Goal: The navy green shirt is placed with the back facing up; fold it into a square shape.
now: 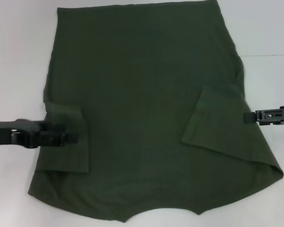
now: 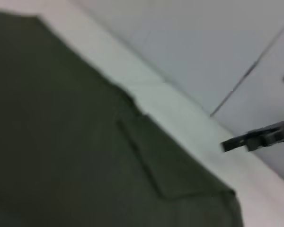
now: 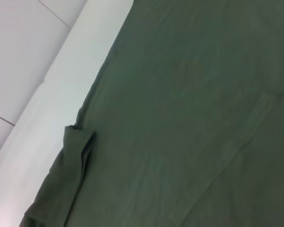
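The navy green shirt (image 1: 142,94) lies flat on the white table, plain side up, with its neckline toward me. Both short sleeves are folded inward onto the body: the left sleeve (image 1: 68,156) and the right sleeve (image 1: 217,123). My left gripper (image 1: 72,137) reaches in from the left and hovers over or rests on the folded left sleeve. My right gripper (image 1: 247,117) sits at the shirt's right edge, just outside the folded right sleeve. The left wrist view shows the shirt (image 2: 61,142) and the right gripper (image 2: 227,144) farther off. The right wrist view shows the shirt (image 3: 189,94) and the table beside it.
The white table (image 1: 19,47) shows bare on both sides of the shirt. The shirt's hem lies just inside the far edge of the head view. A pale wall or floor with seams lies beyond the table (image 2: 189,56).
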{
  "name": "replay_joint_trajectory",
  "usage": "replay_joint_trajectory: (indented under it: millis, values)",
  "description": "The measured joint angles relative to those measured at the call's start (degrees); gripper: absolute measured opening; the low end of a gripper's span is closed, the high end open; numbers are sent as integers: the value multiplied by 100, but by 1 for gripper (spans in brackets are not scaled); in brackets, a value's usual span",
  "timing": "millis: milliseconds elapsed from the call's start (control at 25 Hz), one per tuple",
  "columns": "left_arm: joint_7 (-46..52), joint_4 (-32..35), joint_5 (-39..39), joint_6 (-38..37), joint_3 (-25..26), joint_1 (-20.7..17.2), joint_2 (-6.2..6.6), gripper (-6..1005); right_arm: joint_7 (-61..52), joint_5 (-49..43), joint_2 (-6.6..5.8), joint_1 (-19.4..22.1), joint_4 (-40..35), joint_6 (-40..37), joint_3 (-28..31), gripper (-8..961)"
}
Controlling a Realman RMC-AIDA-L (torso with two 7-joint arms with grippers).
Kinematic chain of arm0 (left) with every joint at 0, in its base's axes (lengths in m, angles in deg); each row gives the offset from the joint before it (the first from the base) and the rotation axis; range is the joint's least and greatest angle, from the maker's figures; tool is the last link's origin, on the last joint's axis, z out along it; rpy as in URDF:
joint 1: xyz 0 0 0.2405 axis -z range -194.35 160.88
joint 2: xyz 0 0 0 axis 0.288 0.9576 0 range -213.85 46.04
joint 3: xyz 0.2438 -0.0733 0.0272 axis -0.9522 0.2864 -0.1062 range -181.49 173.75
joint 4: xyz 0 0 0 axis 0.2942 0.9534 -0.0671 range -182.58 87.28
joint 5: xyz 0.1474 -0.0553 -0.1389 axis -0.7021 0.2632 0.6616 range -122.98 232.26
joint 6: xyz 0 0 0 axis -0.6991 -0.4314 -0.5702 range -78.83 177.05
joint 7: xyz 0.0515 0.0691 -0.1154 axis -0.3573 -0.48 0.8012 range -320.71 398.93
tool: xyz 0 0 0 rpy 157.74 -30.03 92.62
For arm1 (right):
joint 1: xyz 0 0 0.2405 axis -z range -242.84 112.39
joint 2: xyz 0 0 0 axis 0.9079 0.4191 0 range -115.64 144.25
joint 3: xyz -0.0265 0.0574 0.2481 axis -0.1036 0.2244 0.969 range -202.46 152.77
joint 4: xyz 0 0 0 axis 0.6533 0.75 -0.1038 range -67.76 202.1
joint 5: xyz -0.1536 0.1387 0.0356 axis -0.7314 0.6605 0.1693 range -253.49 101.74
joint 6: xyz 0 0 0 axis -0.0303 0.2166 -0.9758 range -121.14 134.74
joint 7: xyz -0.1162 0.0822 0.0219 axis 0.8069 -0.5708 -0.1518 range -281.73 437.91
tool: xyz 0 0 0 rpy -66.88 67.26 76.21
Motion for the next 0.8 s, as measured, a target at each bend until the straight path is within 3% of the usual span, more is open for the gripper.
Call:
replay_joint_trajectory:
  millis: [400,800]
  values:
    - [1504,85,-1659,-86,502,266,227,848,-25,-164,-104,-8,-11,-122,-110,956]
    - [2044,-12,-2545,-78,667,371,301,848,-45,-254,-145,-45,33,-113,-109,956]
